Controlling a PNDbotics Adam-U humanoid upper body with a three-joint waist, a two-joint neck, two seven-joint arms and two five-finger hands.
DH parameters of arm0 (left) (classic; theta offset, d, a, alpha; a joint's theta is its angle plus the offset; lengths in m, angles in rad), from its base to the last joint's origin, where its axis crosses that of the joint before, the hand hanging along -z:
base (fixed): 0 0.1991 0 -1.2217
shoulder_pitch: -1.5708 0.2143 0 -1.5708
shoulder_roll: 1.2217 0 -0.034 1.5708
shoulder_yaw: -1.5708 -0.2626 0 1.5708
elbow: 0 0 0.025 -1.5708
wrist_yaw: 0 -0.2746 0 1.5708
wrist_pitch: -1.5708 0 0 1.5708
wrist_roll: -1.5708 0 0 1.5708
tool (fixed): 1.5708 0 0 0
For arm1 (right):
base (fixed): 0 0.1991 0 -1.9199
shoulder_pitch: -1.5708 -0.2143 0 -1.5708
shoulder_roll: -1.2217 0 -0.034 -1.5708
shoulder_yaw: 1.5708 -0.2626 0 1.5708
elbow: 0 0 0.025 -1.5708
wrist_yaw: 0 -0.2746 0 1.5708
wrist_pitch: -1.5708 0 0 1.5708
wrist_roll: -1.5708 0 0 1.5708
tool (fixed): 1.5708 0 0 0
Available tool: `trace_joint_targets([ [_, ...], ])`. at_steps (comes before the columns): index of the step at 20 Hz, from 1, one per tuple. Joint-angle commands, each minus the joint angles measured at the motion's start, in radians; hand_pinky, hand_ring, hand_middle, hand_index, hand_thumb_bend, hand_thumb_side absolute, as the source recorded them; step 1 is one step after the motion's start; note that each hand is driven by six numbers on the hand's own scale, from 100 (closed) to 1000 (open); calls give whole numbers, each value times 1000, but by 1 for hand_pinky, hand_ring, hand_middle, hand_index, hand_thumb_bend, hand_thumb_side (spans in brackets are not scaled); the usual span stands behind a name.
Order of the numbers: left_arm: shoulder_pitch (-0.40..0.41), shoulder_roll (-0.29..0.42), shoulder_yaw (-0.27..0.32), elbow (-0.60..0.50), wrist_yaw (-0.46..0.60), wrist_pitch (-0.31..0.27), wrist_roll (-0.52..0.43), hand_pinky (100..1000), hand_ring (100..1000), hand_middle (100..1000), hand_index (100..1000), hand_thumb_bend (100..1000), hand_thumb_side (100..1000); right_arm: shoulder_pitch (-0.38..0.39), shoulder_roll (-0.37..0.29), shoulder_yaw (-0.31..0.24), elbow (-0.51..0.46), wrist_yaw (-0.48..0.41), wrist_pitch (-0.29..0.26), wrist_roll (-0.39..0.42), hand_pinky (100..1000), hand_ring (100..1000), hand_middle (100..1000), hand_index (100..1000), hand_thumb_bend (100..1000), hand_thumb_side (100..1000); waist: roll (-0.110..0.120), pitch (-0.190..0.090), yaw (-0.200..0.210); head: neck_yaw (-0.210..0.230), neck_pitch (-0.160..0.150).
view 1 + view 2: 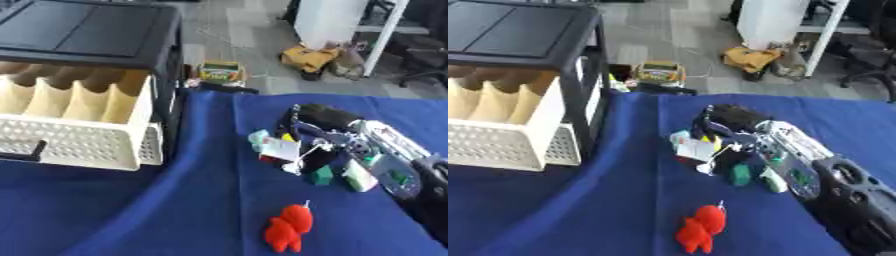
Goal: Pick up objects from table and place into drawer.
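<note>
**Clutter under my right hand risks a wrong grab**

My right hand point(337, 145) sits low over a small heap of objects point(297, 155) on the blue table point(210, 200); I cannot tell whether its fingers are apart or clamped. The red toy point(290, 228) lies alone nearer me. The open white drawer point(79, 130) stands well off to the left. Closing here could catch several pieces or knock them away.

Bare blue desk point(201, 200) lay between the open drawer point(79, 135) and the clutter. The red toy point(290, 227) sat alone near the desk's front edge.
</note>
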Motion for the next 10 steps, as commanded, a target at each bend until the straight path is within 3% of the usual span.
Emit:
trace_joint_targets([
  [1,1,26,-1,-14,-1,-71,-59,571,654,739,811,100,596,-18,-50,-22,-65,-36,22,9,738,670,343,503,278,367,4,-27,-2,9,-8],
  [2,1,27,-3,-14,-2,-71,-56,571,654,739,811,100,601,-20,-55,-24,-82,-47,30,14,737,667,341,502,250,414,3,-30,-3,13,-8],
  [3,1,29,-5,-14,-3,-71,-53,571,654,738,811,100,598,-24,-59,-27,-100,-60,38,19,737,665,339,501,269,363,1,-34,-4,17,-7],
  [10,1,41,-26,-14,-10,-71,-27,570,654,738,811,100,609,-94,-74,-29,-195,-135,100,71,734,658,334,495,254,368,-11,-66,-7,28,-2],
])
